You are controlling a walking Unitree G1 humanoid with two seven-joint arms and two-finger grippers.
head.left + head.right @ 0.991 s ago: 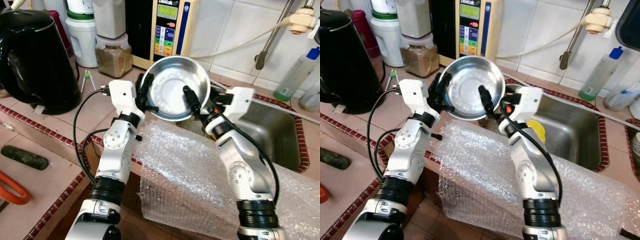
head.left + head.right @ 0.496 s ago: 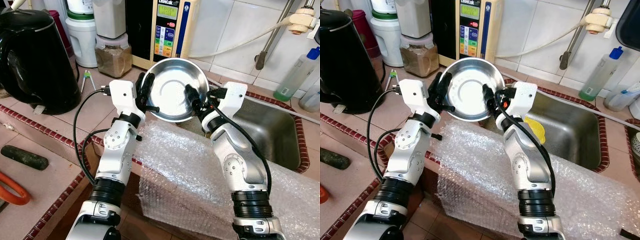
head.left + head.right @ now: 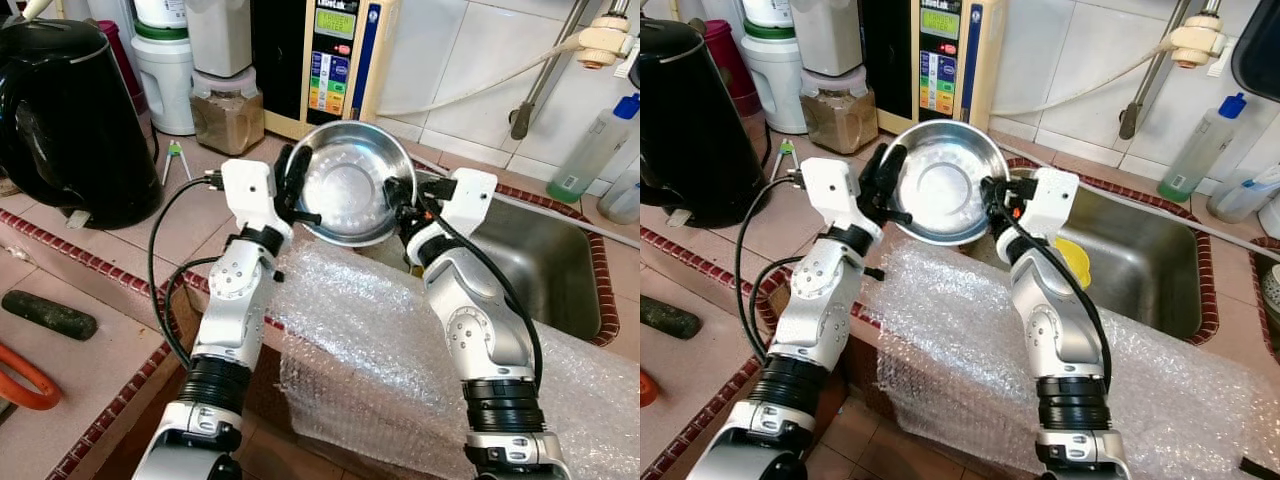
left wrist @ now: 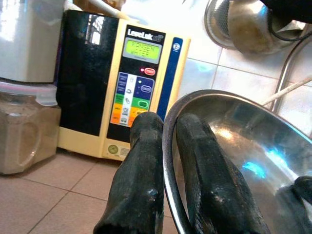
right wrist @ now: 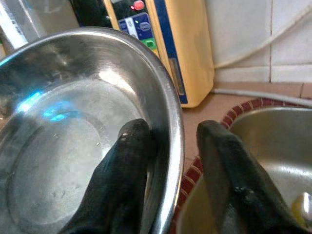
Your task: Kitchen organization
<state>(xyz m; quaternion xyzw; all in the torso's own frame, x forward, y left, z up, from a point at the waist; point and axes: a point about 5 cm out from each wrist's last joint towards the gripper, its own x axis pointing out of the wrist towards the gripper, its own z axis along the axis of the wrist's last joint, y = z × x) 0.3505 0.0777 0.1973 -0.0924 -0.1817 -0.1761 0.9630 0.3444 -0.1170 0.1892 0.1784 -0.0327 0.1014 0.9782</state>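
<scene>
A round steel bowl is held tilted above the counter, its inside facing me, just left of the sink. My left gripper is shut on the bowl's left rim; the left wrist view shows one finger outside and one inside the rim. My right gripper straddles the right rim. In the right wrist view its inner finger rests against the bowl's wall, while the outer finger stands a little off the rim, so the gripper is open.
Bubble wrap drapes over the counter's front edge below the arms. The steel sink lies to the right. A black kettle, a jar of brown powder and a yellow water unit stand behind. A spray bottle is far right.
My right gripper has slid from the middle of the bowl's inside out to its right rim. The bowl has stayed about where it was; the left gripper keeps its hold.
</scene>
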